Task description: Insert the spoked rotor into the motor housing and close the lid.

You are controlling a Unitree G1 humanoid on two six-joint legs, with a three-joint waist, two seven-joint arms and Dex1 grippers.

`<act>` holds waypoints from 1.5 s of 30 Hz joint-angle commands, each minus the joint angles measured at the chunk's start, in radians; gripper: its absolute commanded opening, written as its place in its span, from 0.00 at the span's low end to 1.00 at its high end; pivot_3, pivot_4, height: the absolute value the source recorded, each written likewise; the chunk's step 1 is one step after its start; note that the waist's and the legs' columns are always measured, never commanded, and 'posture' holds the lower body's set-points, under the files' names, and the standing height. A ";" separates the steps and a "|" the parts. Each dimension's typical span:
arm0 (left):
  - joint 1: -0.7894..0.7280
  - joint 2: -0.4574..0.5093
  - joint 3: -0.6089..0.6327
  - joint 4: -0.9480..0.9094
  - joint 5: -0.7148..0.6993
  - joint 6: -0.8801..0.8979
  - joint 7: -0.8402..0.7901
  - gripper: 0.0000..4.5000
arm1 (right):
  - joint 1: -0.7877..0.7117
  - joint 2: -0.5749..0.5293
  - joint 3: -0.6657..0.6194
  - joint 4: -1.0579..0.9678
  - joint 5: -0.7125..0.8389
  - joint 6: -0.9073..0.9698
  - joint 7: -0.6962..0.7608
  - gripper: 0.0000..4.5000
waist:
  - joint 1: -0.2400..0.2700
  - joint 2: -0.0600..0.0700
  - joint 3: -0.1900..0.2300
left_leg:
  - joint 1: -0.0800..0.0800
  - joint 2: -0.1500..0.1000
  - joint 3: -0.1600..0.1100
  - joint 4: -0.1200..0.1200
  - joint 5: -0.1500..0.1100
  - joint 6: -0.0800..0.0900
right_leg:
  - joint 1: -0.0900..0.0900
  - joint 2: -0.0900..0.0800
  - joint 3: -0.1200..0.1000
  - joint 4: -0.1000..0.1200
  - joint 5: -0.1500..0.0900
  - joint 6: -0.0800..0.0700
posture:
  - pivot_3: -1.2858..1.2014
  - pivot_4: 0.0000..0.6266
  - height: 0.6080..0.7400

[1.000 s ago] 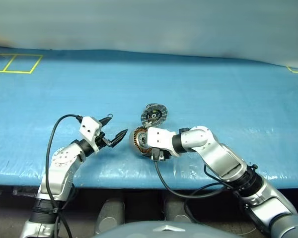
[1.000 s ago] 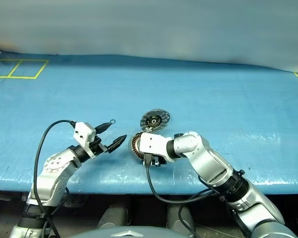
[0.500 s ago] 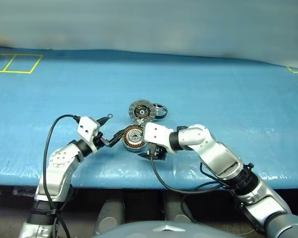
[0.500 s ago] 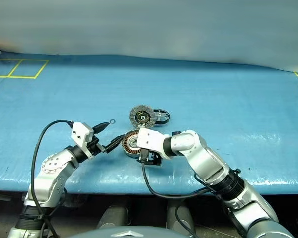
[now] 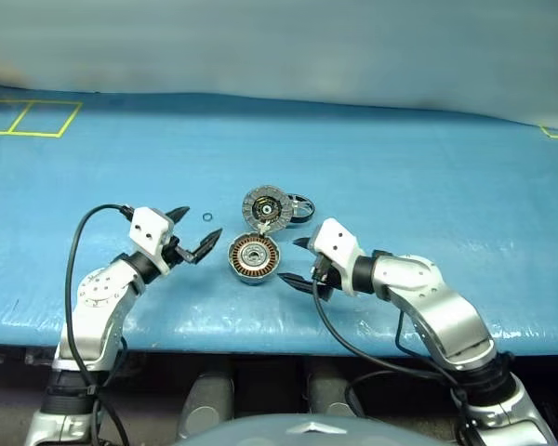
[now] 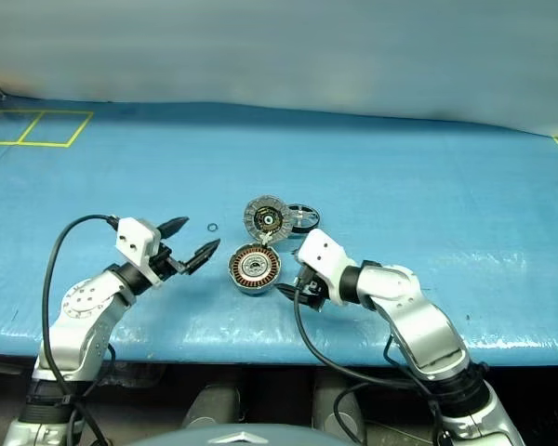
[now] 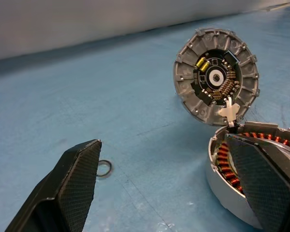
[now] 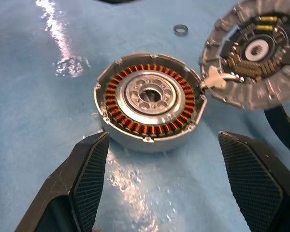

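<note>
Lying face-up on the blue-covered bench point(image 5: 428, 177), the motor housing point(image 5: 253, 257) shows its ring of copper-coloured windings around a silver centre hub. Its lid point(image 5: 266, 208) stands swung open just behind the housing, joined to it by a small hinge tab, inner face showing: a radial grey rim around a dark centre with yellow-marked parts. No brand, label or readable writing can be made out on either piece. The spoked rotor point(image 5: 299, 206) lies on the bench just beside the lid, on the side away from the left gripper, partly hidden behind it. A small dark ring point(image 5: 207, 216) lies apart from the housing, toward the left gripper.

The left gripper point(image 5: 190, 232) hangs near the housing with its fingers point(image 7: 77, 181) spread wide and empty. The right gripper point(image 5: 298, 262) sits just beside the housing on the other side, fingers point(image 8: 89, 176) apart and holding nothing.
</note>
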State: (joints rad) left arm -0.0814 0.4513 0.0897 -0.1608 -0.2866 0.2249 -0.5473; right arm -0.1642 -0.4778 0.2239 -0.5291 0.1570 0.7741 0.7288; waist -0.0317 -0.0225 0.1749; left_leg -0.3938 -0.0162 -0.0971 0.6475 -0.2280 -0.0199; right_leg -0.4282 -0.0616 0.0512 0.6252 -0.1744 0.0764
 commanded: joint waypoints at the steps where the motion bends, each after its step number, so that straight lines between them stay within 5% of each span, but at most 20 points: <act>1: -0.038 -0.006 0.044 0.034 0.042 -0.026 0.074 1.00 | 0.031 0.008 -0.052 -0.063 0.029 -0.003 -0.046 0.84 | -0.004 0.000 0.000 | 0.000 0.000 0.000 0.000 0.000 0.000 | 0.000 0.000 0.000 0.000 0.000 0.000 | 0.52 0.24 1.00; 17: -0.175 -0.093 -0.049 0.324 0.081 -0.004 0.065 1.00 | 0.045 0.000 -0.050 -0.054 0.058 -0.007 -0.123 0.84 | -0.004 0.000 0.000 | 0.000 0.000 0.000 0.000 0.000 0.000 | 0.000 0.000 0.000 0.000 0.000 0.000 | 0.52 0.24 1.00; 45: -0.278 -0.159 -0.089 0.511 0.150 0.023 0.130 1.00 | 0.049 -0.008 -0.027 -0.012 0.047 -0.017 -0.169 0.84 | 0.005 0.000 0.000 | 0.000 0.000 0.000 0.001 0.000 0.000 | 0.001 0.000 0.000 0.000 0.001 0.001 | 0.52 0.24 1.00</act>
State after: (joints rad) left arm -0.3518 0.3013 0.0197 0.3309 -0.1476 0.2490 -0.4044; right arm -0.1098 -0.4801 0.1981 -0.5222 0.2056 0.7734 0.5654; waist -0.0268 -0.0228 0.1744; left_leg -0.3935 -0.0167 -0.0970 0.6482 -0.2278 -0.0200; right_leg -0.4269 -0.0616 0.0514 0.6251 -0.1738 0.0773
